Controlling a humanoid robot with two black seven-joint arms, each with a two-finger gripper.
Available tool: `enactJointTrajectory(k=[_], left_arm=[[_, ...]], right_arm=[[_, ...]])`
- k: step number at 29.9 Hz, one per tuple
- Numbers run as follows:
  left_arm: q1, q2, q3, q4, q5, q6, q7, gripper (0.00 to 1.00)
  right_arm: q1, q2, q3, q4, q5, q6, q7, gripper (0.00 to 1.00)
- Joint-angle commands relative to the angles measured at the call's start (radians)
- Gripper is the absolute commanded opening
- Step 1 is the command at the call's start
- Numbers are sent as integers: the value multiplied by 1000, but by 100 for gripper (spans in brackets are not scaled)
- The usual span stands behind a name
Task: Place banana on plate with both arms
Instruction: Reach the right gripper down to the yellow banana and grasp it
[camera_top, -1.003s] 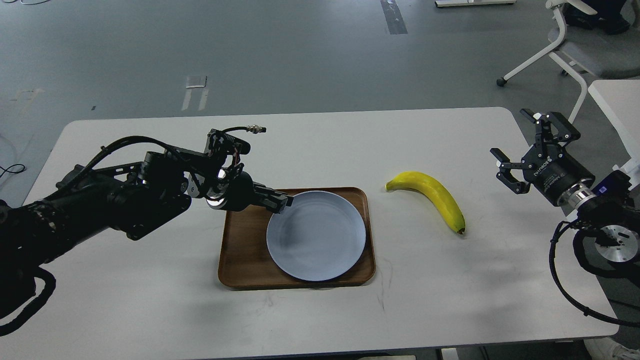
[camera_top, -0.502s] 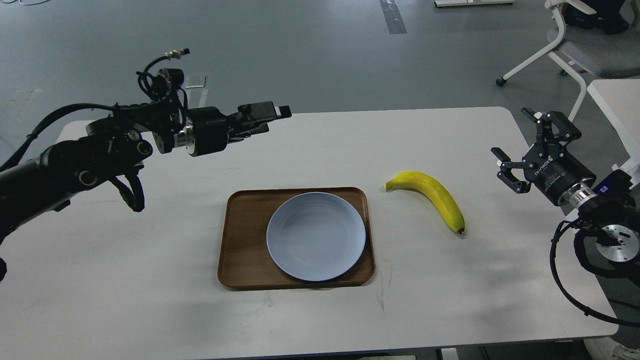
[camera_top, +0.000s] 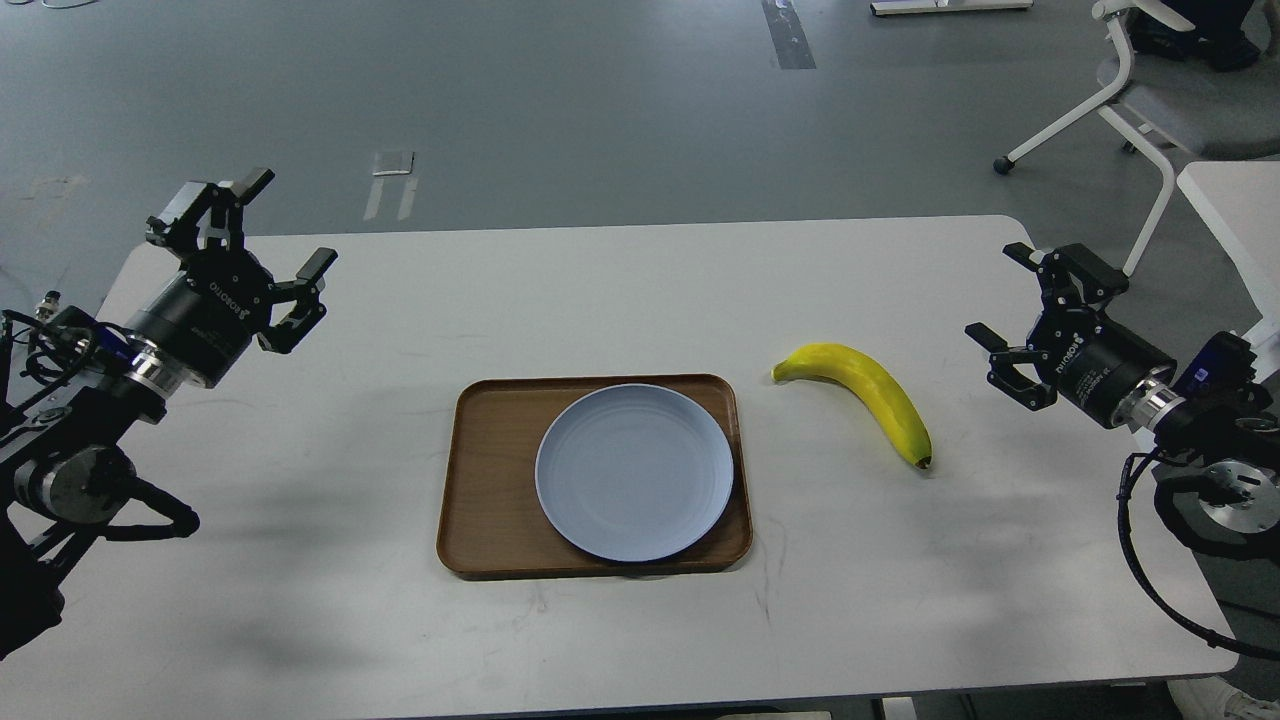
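Note:
The yellow banana lies on the white table, right of the tray, stem end pointing left. The pale blue-grey plate sits empty on the right part of the brown tray. My left gripper is open and empty, raised over the table's far left, well away from the plate. My right gripper is open and empty at the table's right side, a short way right of the banana and apart from it.
The white table reaches to rounded far corners. A white office chair and another white table edge stand beyond the right side. Grey floor lies behind.
My left arm let go of the plate rim, lifted, and drew back to the far left with its gripper now open. My right gripper shifted slightly left toward the banana. Plate and banana stayed put.

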Motion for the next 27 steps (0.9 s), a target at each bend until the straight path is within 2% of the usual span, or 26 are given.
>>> enactJointTrajectory(k=[1,8,11,15,17,19,21,27], left_arm=[[18,-10,-15,0,0,-2,0,98],[15,-29,-22,-5,0,-2,0,98],[15,-31,-25,-6,0,-2,0,98],[13,-29,-27,-8,0,-2,0,98],[13,-28,-27,-8,0,-2,0,98],[13,-25,-27,-8,0,-2,0,98],[13,-25,-27,-8,0,-2,0,98],[9,-33,-27,-8,1,-2,0,98]], right_arm=[[62,-63,-2,16,-186,0,0,100],[301,-83,-117,17,-569,0,0,100],[407,-73,-258,17,-699,0,0,100],[530,33,-514,16,-854,0,0,100],[550,59,-572,6,-891,-4,0,100],[564,107,-657,-30,-945,-91,0,100],[565,144,-697,-78,-962,-125,0,100],[562,236,-786,-165,-962,-167,0,100]])
